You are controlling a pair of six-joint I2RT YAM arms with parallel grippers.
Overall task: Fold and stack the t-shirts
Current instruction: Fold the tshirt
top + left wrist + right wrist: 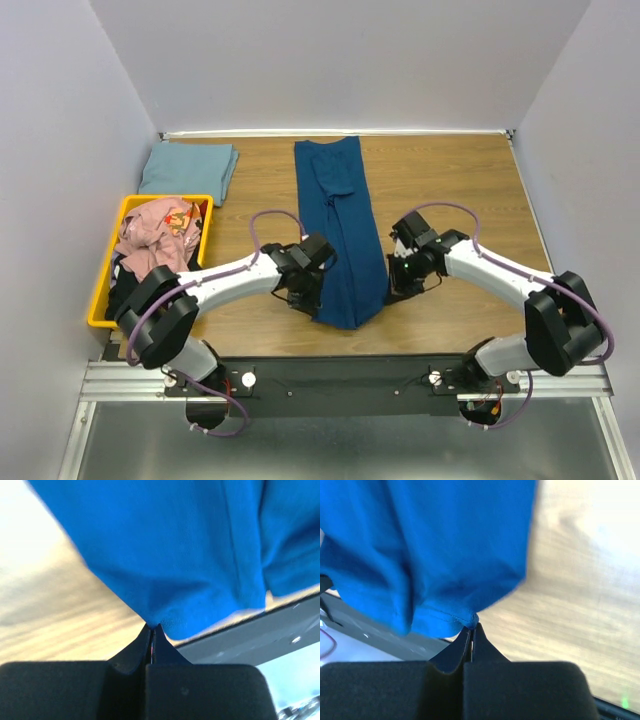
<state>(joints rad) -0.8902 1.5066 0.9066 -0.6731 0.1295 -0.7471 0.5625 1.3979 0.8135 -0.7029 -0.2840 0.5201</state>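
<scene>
- top external: a blue shirt (pixel 340 230) lies down the middle of the table (pixel 460 180) as a long narrow strip, from the far edge to the near edge. the left gripper (pixel 310 303) sits at its near left corner and the right gripper (pixel 390 297) at its near right corner. a pale shirt (pixel 188 170) lies folded at the far left, well apart. a yellow bin (pixel 140 198) on the left holds a crumpled pink shirt (pixel 155 232).
- left wrist: the left gripper's fingers (pixel 140 650) are pressed fully together, with only the very tip of the blue shirt's corner nipped between them. whether the corner is off the wood i cannot tell. so small a bite could slide out once the arm pulls and the weight of the cloth comes on.
- right wrist: the same on this side: jaws closed tight on the hem corner, right at the stitched edge, and nothing else held. a slip here alone would leave one corner trailing and twist the fold.
- judged from this, the next move is carrying the near end over toward the far end. if the arms travel unevenly the edges land askew. if they stay low the strip may drag, bunch, or fall open along its length.
</scene>
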